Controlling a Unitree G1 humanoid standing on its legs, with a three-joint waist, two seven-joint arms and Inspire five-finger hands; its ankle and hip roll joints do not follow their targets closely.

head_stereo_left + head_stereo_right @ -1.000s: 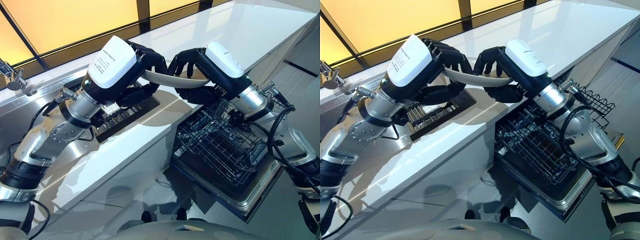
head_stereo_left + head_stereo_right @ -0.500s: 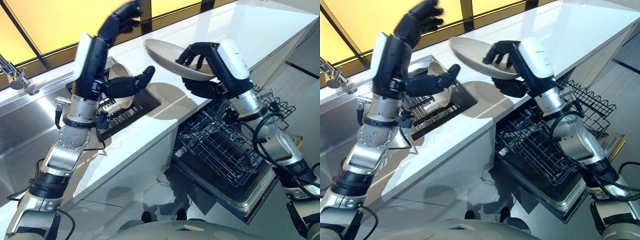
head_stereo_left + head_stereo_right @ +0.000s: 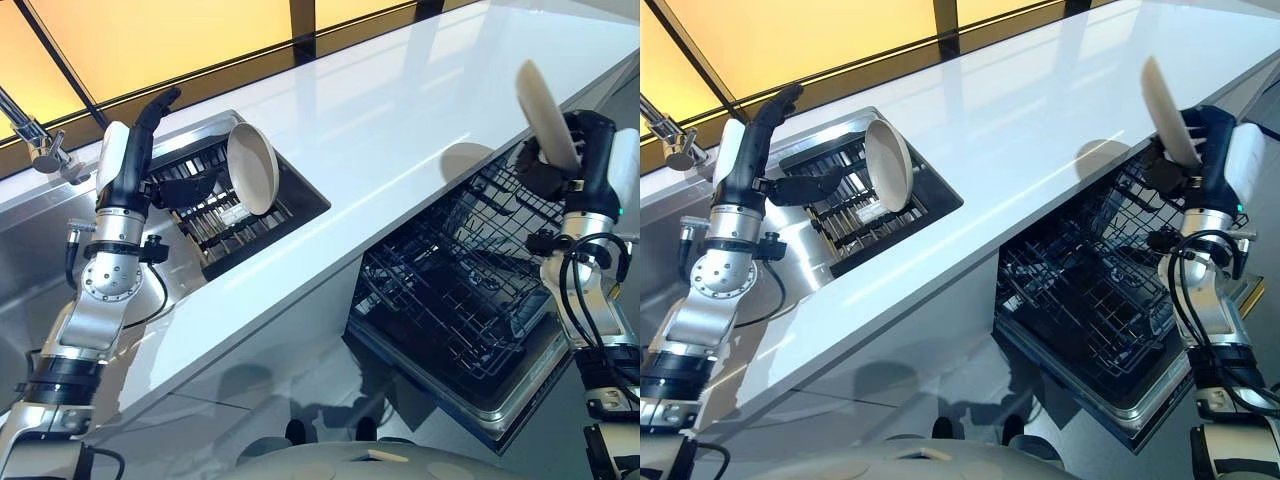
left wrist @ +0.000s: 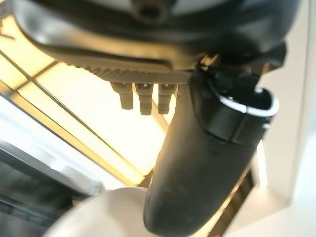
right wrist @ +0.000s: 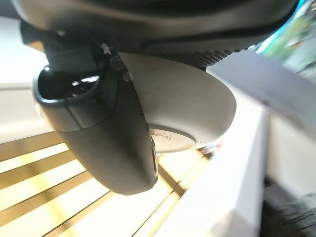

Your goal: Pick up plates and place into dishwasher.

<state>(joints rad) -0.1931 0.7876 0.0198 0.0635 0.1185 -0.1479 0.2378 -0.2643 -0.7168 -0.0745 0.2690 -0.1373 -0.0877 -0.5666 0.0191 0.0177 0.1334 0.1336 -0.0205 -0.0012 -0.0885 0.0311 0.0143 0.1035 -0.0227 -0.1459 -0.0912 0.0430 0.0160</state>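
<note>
The carrying step is in hand. A pale plate (image 3: pixel 545 115) is held nearly on edge by the right hand (image 3: pixel 585 150), its fingers (image 3: pixel 1207 128) curled round the rim and the thumb seen pressed against its underside in the right wrist view. The plate stands above the open dishwasher rack (image 3: pixel 450 290), which lies below and just inward of those fingers, beyond the edge of the white surface (image 3: pixel 400 110).

The left hand (image 3: pixel 135 150) is raised beside the drying rack (image 3: pixel 215 205) sunk in the sink, its fingers (image 3: pixel 160 103) straight and spread, nothing being held. A second dish, a bowl or plate (image 3: pixel 250 168), leans in that rack just beside the left thumb.

The next move is judged to call for the plate to be lowered edge-first between the rack's wires, kept upright so that it slots in and does not strike the wire frame; the grip should be loosened only once the rim is seated.

Compared with half a second earlier, the plate has been swung from over the surface, where it was held nearly flat, out to the far right and tipped upright. A second ago both hands were closed on it together; since then the left hand has been released and drawn back towards the sink.
</note>
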